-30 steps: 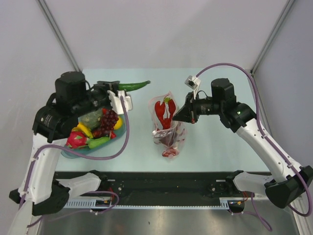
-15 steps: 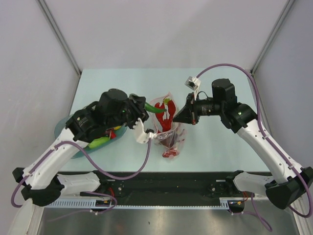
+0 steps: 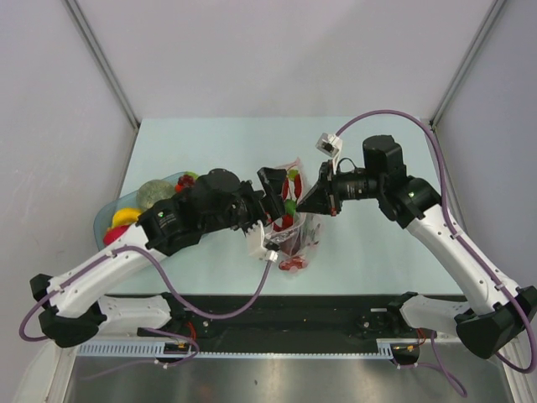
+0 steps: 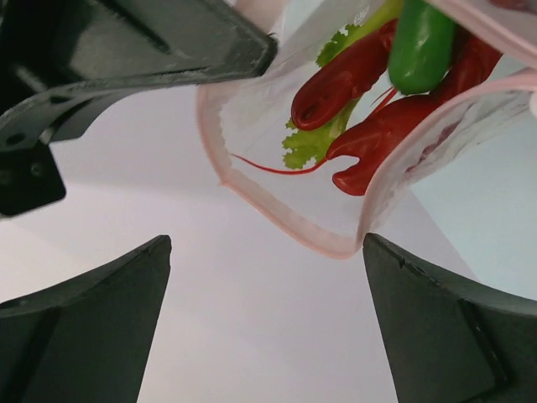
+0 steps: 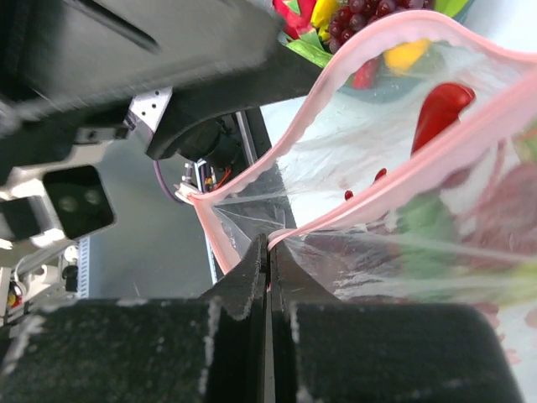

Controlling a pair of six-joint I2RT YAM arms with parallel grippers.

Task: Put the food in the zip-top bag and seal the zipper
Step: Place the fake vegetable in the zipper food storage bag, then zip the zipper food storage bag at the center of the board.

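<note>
Tally for you: two arms, one zip-top bag (image 3: 295, 239), one dish (image 3: 105, 220), all on the pale desk (image 3: 377, 252). The bag stands near the middle of the desk, between the two wrists, its mouth gaping toward the left arm (image 3: 201, 214). It is clear and crinkly, and its zipper (image 4: 277, 214) is a thin pink strip that runs round the mouth in an open loop, not pressed together. Inside, you can count three pieces in the left wrist view: one red lobster (image 4: 348, 71) with two claws showing, one frilly pale green celery (image 4: 306, 147) leaf behind the claws, and one glossy green pepper (image 4: 419, 42) lying across the lobster just inside the mouth. A dark red smear shows at the bag's bottom in the top view, too blurred to name. The left jaws stand wide apart just before the mouth, with nothing between them and no contact with the plastic. The right arm (image 3: 403, 189) reaches in from the other side; its jaws are pressed tight on the pink rim, holding that edge up. In the dish, at the desk's left edge, you can make out one yellow piece (image 3: 126, 217), one round grey-green piece (image 3: 153, 193) and one red piece (image 3: 116, 235); the left arm covers most of the rest. Past the bag, the right wrist view shows one dark red grape bunch (image 5: 369, 13).
</note>
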